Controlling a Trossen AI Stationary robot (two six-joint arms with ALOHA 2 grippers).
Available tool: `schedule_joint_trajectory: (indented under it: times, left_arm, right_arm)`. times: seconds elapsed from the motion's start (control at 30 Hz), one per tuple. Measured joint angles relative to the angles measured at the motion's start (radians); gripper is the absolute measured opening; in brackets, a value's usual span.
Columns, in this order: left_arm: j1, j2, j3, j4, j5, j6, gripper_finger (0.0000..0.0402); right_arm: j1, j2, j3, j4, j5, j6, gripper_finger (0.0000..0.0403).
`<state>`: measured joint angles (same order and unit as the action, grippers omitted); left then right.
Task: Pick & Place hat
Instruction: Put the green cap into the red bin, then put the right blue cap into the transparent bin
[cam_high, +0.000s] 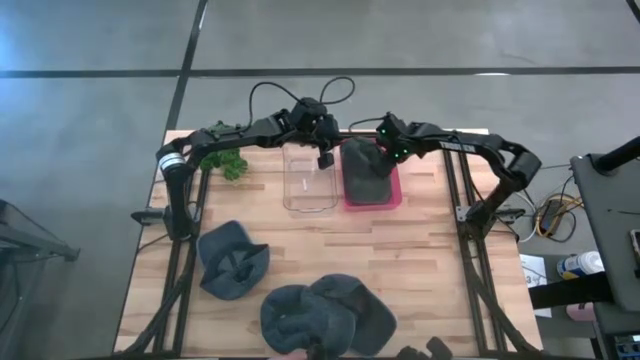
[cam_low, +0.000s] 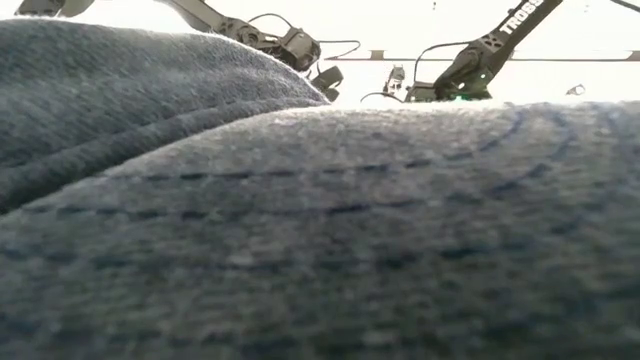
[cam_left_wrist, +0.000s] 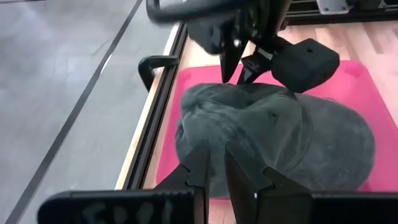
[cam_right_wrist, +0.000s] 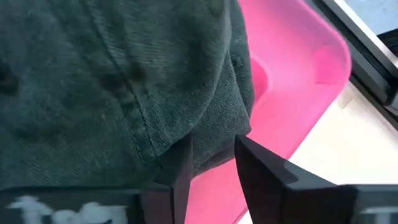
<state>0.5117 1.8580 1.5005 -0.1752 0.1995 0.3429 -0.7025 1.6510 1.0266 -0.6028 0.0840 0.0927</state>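
Observation:
A dark grey-green hat (cam_high: 365, 172) lies in the pink tray (cam_high: 392, 200) at the table's far middle, its crown slumped over the tray's floor. My right gripper (cam_high: 384, 152) points steeply down at the hat's far end, its fingers part open at the cloth (cam_right_wrist: 211, 146). My left gripper (cam_high: 325, 157) hangs over the clear bin (cam_high: 308, 182) beside the tray, its fingers (cam_left_wrist: 200, 171) drawn together with nothing between them, aimed at the hat (cam_left_wrist: 280, 137). My right gripper has no raised fold of the hat's crown (cam_left_wrist: 239, 87), at the hat's far end, between its two fingertips (cam_left_wrist: 226, 65). The fingers come from above, pointing down. The hat still lies in the pink tray, slack.
Three more grey-blue hats lie near the front edge (cam_high: 232, 262) (cam_high: 298, 318) (cam_high: 360, 305); one fills the low view (cam_low: 320, 230). A green plant sprig (cam_high: 226, 160) lies at the far left. Bare wood lies between the bins and the near hats.

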Motion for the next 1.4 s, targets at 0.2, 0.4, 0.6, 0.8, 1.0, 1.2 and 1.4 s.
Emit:
schedule_joint_trajectory:
  times: [0.2,0.4,0.6,0.8,1.0,1.2,1.4]
  left_arm:
    - [0.017,-0.002,0.000,-0.010,-0.009,0.024,0.0042]
    - [0.040,-0.001,0.000,-0.102,0.120,0.000,0.0042]
    - [-0.001,0.046,-0.001,0.001,0.198,-0.023,0.0042]
    - [-0.029,0.158,0.055,0.045,0.202,-0.031,0.0042]
    - [-0.030,0.238,0.141,0.036,0.200,-0.066,0.0042]
    - [-0.035,0.193,0.169,-0.037,0.160,-0.075,0.0042]
    - [-0.063,0.096,0.166,-0.301,0.104,-0.173,0.0042]
  right_arm:
    - [0.000,-0.040,-0.001,-0.089,0.079,-0.044,0.0146]
    - [0.000,-0.144,-0.008,-0.109,0.101,-0.052,0.0167]
    - [0.002,-0.251,-0.010,-0.111,0.104,-0.043,0.0178]
    - [0.005,-0.323,-0.026,-0.171,0.102,-0.040,0.0178]
    - [0.056,-0.410,-0.061,-0.217,0.102,-0.043,0.0178]
    - [0.171,-0.562,-0.122,-0.234,0.101,0.040,0.0178]
    - [0.360,-0.723,-0.205,-0.240,0.096,0.187,0.0178]
